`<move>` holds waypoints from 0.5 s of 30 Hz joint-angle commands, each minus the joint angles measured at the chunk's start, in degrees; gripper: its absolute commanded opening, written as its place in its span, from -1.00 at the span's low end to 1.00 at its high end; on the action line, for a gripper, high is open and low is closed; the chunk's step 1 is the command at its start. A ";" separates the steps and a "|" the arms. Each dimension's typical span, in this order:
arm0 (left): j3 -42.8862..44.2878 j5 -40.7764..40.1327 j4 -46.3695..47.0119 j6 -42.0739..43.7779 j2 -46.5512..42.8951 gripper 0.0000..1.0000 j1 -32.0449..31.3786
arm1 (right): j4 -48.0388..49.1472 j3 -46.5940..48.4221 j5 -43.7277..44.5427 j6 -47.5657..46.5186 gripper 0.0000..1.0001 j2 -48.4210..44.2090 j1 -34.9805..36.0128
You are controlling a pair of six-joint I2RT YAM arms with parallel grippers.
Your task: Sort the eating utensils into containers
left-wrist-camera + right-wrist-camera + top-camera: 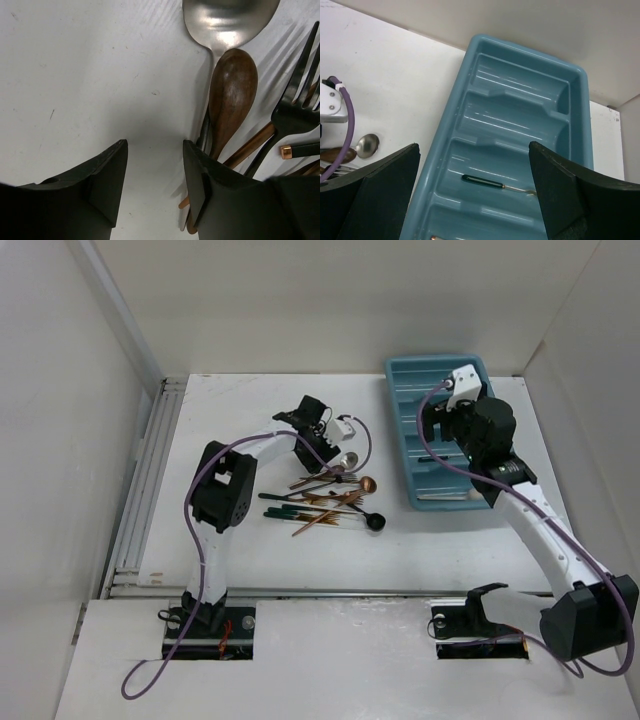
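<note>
Top camera overlooks the table (250, 560); wrist cameras closely face utensils (232, 95) and tray (520, 107).

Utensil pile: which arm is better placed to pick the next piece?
Left. The left gripper, open, sits at the pile beside the brown spoon; the right gripper is open over the teal tray.

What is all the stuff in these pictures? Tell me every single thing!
tray: one, teal-blue, far right of the table, long compartments
green-handled utensil: one, dark green, lying in a tray compartment
utensil pile: about a dozen, copper, green, black, mid-table left of the tray
silver spoon: one, silver, pile's far edge
wooden spoon: one, brown, overlapping the silver spoon's neck
black fork: one, black, in the pile
black round-headed spoon: one, black, pile's near right end
table: one, white
left gripper: one, black, open, at the pile
right gripper: one, black, open, above the tray
</note>
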 commanded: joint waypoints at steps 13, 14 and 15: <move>3.14 7.75 -6.33 0.56 -4.75 -0.03 -0.84 | -0.44 -0.47 1.64 -1.22 0.88 -2.98 0.15; 3.83 8.29 -7.13 1.35 -4.75 -0.03 -0.84 | -0.44 -0.47 1.64 -1.22 0.88 -2.98 0.15; 3.84 8.30 -7.66 1.36 -4.75 -0.03 -0.84 | -0.44 -0.47 1.64 -1.22 0.88 -2.98 0.15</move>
